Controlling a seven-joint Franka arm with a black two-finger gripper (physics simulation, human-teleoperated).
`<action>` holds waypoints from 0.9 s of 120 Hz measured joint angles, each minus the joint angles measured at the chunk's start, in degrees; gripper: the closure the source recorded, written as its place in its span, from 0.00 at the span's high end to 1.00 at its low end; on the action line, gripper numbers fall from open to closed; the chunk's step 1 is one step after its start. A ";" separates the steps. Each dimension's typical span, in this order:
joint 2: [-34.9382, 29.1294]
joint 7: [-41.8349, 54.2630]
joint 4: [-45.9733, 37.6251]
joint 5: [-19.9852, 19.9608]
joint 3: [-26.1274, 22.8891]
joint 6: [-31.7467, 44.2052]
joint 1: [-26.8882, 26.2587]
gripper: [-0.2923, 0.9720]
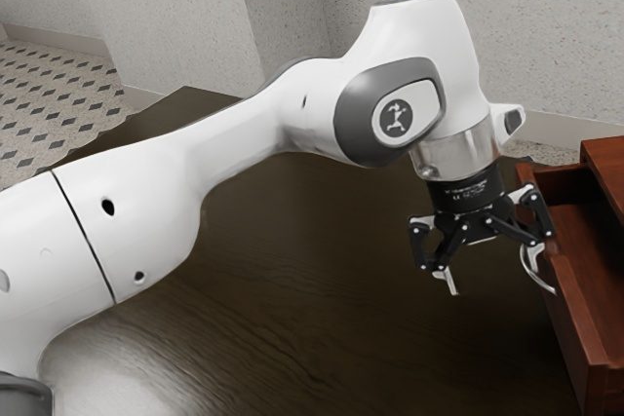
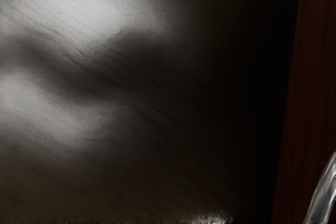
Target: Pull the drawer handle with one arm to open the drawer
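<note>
A reddish-brown wooden drawer (image 1: 575,289) stands at the exterior view's right edge, its open top showing behind the front panel. A curved silver handle (image 1: 538,270) sticks out from that front panel. My black gripper (image 1: 492,265) hangs just above the table, pointing down, beside the handle on the exterior view's left. Its fingers are spread wide and open; the finger nearer the drawer (image 1: 532,226) is close to the handle, the other (image 1: 448,280) is well clear of it. In the wrist view the drawer front (image 2: 310,103) and the shiny handle (image 2: 325,192) lie close beside my hand.
The dark wooden table (image 1: 292,299) stretches under and in front of the arm. The taller cabinet body (image 1: 604,158) rises behind the drawer. Speckled walls and a tiled floor (image 1: 49,94) lie beyond the table.
</note>
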 joint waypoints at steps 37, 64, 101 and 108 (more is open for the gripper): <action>-2.77 0.12 -4.02 0.04 0.07 -0.44 0.65 0.77; -4.38 0.19 -6.21 0.35 0.20 -0.48 0.64 0.77; -6.98 0.34 -9.27 1.15 0.44 -0.73 0.90 0.76; -7.63 0.38 -10.21 1.20 0.40 -0.75 1.12 0.76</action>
